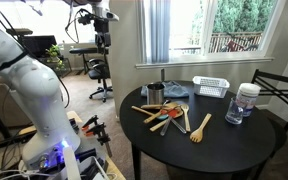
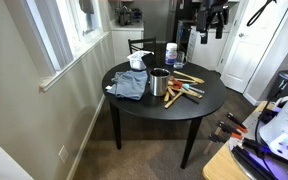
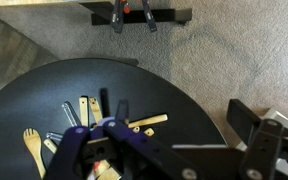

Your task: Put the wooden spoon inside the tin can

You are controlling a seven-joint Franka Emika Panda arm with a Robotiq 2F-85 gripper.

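Observation:
The tin can (image 1: 155, 94) stands upright on the round black table (image 1: 224, 145), and it also shows in an exterior view (image 2: 160, 83). Several wooden utensils, including the wooden spoon (image 1: 185, 120), lie in a loose pile beside the can, also seen in an exterior view (image 2: 187, 90). In the wrist view the wooden pieces (image 3: 84, 110) lie at the lower left, and the can is out of view. My gripper (image 3: 182, 118) is open and empty. It hangs high above and beside the table in both exterior views (image 1: 102, 38) (image 2: 212, 22).
A white slatted basket (image 1: 211, 87), a white tub with a white lid (image 1: 246, 100), a clear glass mug and a grey cloth (image 2: 130, 85) share the table. A chair (image 1: 281, 92) stands behind it. Orange clamps (image 3: 134, 14) are below my gripper, off the table. A window wall is close by.

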